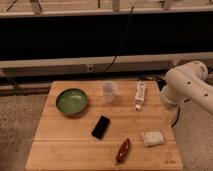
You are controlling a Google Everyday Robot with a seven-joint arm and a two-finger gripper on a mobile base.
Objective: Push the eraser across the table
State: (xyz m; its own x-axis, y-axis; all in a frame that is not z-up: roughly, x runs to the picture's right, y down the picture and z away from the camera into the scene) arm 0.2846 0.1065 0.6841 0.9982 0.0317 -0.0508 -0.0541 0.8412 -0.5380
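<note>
The eraser (101,127) is a small flat black block lying on the light wooden table (65,145), near its middle and slightly towards the front. It lies tilted, its long side running from front left to back right. My white arm (186,84) hangs over the table's right edge, well to the right of the eraser. My gripper is out of view; only the arm's rounded links show.
A green bowl (72,101) sits at the back left. A translucent cup (109,91) and a white tube (140,95) stand behind the eraser. A dark red elongated object (123,150) and a whitish pad (153,138) lie at the front right.
</note>
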